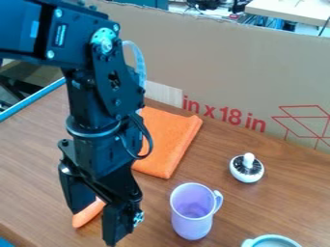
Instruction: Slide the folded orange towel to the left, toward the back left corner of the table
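Hanging with my jaws wide by the orange object [86, 216] lying on the desk [266, 212], I am risking tipping the purple cup [191, 225] by swinging sideways, as it is standing near.

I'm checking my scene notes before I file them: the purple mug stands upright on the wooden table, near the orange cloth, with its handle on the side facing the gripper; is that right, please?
Not quite: the camera view shows the handle on the side facing away from the gripper. The purple mug does stand upright on the wooden table, near the orange cloth.
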`<state>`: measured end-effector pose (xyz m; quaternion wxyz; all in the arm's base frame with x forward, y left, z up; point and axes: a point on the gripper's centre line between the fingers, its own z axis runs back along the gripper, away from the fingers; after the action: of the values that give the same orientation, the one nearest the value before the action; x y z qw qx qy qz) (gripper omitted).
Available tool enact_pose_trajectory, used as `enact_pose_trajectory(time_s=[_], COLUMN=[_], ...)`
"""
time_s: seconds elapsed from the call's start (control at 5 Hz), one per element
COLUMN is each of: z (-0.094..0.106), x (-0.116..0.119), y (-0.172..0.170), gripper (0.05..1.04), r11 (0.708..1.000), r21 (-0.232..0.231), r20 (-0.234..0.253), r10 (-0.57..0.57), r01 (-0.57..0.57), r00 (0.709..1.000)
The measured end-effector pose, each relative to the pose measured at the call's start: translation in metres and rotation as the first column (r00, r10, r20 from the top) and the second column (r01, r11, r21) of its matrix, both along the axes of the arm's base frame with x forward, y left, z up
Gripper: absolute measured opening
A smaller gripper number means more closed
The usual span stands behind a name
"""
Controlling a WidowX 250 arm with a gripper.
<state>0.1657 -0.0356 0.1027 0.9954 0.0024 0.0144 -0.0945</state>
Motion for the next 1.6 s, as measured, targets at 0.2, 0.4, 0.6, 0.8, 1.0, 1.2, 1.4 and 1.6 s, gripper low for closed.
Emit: enact_pose_trajectory(time_s=[0.2,0.4,0.6,0.8,1.0,1.2,1.4,1.6], z=[-0.002,0.015,0.027,0.021,0.000,-0.015,-0.042,-0.061], x=[-0.001,0.030,0.064,0.100,0.127,0.151,0.173,0.185], y=[0.000,0.020,0.043,0.052,0.067,0.076,0.082,0.084], gripper=[1.001,1.001,1.001,1.001,1.001,1.001,1.001,1.001], r11=[1.000,0.997,0.989,0.990,0.985,0.983,0.984,0.981], r21=[0.002,-0.036,-0.020,-0.006,-0.002,0.001,0.003,0.000], r20=[-0.012,0.014,0.019,0.042,0.053,0.119,0.115,0.119], r10=[-0.005,0.069,0.147,0.142,0.174,0.180,0.178,0.195], r01=[0.005,-0.069,-0.147,-0.142,-0.174,-0.181,-0.180,-0.196], r00=[1.000,0.998,0.989,0.989,0.983,0.976,0.977,0.974])
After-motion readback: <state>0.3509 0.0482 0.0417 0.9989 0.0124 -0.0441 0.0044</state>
